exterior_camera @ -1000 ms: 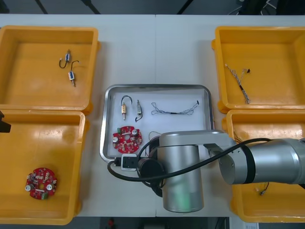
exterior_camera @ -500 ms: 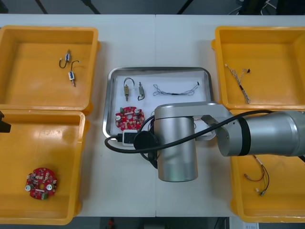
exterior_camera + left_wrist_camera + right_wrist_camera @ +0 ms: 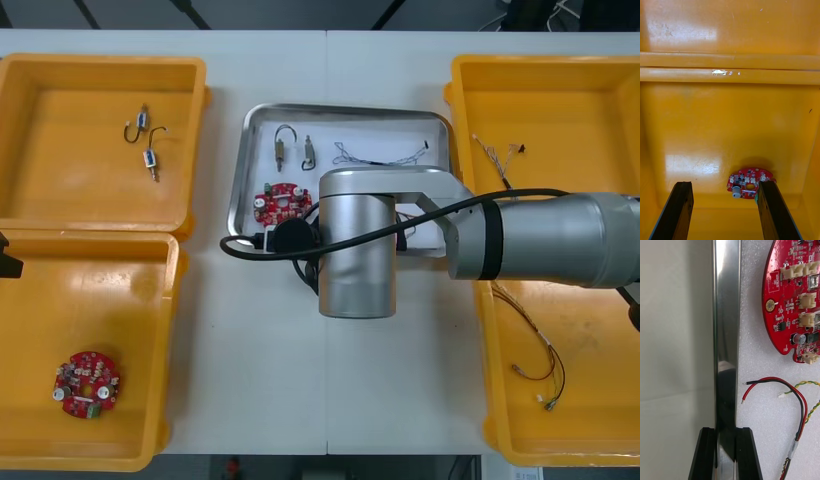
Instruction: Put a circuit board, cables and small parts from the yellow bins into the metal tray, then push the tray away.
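Observation:
The metal tray (image 3: 440, 125) lies mid-table, white inside. It holds a red circuit board (image 3: 280, 203), two small metal parts (image 3: 284, 146), a blue and white cable (image 3: 380, 155) and a red and black cable (image 3: 790, 388). My right arm (image 3: 355, 250) covers the tray's near edge. In the right wrist view my right gripper (image 3: 726, 431) is shut on the tray's shiny rim (image 3: 727, 315), one finger on each side. My left gripper (image 3: 724, 185) hangs open over the near left yellow bin (image 3: 730, 120), above a second circuit board (image 3: 748, 183).
The far left bin (image 3: 30, 140) holds two small metal parts (image 3: 148, 140). A cable (image 3: 500, 165) lies in the far right bin (image 3: 600, 100). Red and yellow cables (image 3: 535, 355) lie in the near right bin (image 3: 600, 400).
The tray has slid away from me toward the table's far edge and slightly right, with my right gripper on its near rim. The left arm has stayed still.

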